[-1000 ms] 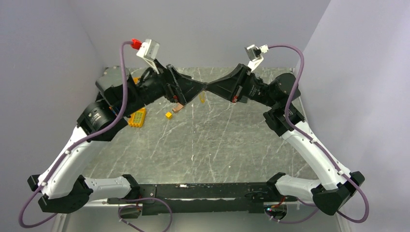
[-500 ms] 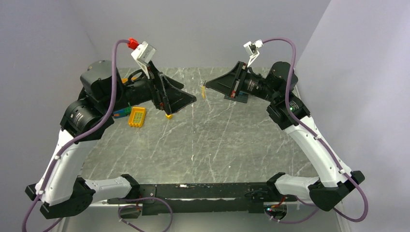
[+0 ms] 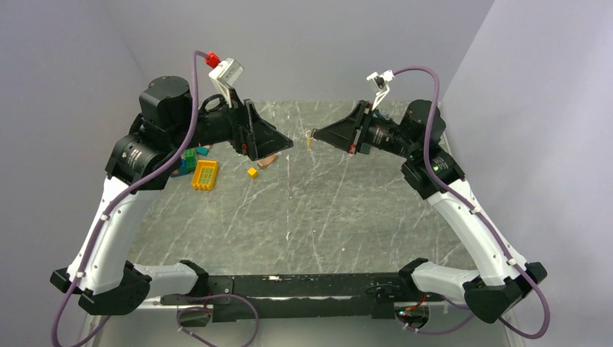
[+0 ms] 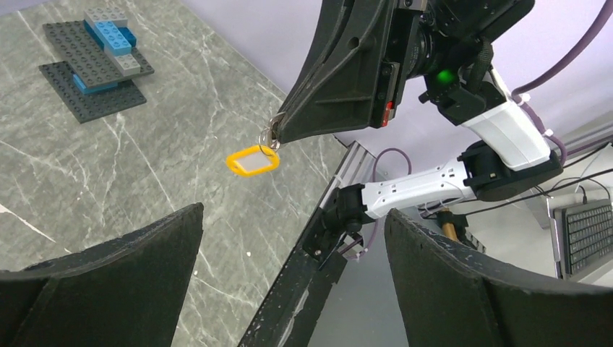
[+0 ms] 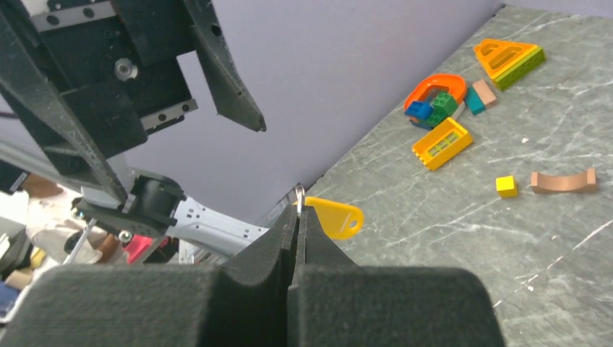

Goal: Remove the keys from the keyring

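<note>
From my console, the table (image 3: 303,217) reads as a grey-green marbled slab, boxed in by plain lavender walls. Past its near edge the left wrist view catches a keyboard (image 4: 584,230), cut off by the frame.

The right gripper (image 3: 312,134) is pinched tight on the keyring (image 4: 272,133), held in the air at about 12 o'clock over the far middle of the table. The yellow key tag (image 4: 253,160) dangles from that loop, off the surface. The left gripper (image 3: 288,143) faces it from 9 o'clock with its jaws spread wide and nothing between them, near the tag but apart from it.

The tag has a pale window (too small for me to read anything in it). Only the edge of the loop is pinched between the right fingers, so most of the metal shows.

Toy blocks lie at 10 o'clock: an orange studded brick (image 3: 204,175), a small yellow cube (image 3: 251,172) and a tan arch (image 3: 267,160). Grey baseplates (image 4: 90,72) show fully only in the left wrist view.
</note>
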You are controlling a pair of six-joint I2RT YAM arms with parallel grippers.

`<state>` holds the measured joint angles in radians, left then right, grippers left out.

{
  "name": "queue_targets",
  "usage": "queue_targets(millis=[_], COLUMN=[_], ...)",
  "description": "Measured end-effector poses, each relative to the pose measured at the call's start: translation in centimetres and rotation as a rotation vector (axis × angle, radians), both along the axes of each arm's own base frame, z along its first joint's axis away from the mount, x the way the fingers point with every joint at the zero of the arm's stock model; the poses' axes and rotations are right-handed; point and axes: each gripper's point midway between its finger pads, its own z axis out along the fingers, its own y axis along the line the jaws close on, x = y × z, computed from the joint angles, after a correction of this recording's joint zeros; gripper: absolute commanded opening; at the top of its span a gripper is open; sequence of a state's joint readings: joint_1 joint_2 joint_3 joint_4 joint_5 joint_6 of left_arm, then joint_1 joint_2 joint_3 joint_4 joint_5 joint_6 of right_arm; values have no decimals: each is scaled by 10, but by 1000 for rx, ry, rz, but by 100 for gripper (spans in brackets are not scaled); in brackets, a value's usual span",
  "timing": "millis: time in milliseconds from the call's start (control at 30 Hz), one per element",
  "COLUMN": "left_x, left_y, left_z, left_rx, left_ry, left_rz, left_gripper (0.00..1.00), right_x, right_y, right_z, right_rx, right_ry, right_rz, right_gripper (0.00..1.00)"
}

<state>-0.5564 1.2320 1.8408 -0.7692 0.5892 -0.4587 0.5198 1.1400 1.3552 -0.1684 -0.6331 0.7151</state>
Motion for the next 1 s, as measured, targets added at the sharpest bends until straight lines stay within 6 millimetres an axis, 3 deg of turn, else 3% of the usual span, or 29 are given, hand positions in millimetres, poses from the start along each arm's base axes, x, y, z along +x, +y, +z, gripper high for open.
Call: queue_targets(millis=[167, 467, 800, 1000], left_x=[-3, 6, 5, 5], left_y=[-3, -15, -26, -27], left_z=[-1, 8, -2, -8], left_rx=[-7, -14, -17, -14], left_ry=[19, 34, 87, 103], left_rz=[-45, -133, -228, -240], left_gripper=[92, 72, 59, 57], right_x=[-12, -44, -46, -43], right_y=[5, 13, 18, 19], right_z=[-1, 17, 22, 20], right_rx=[19, 73, 51, 46], right_ry=[-27, -136, -178, -179], right_rz=[92, 316, 394, 412], right_gripper=[0, 0, 0, 0])
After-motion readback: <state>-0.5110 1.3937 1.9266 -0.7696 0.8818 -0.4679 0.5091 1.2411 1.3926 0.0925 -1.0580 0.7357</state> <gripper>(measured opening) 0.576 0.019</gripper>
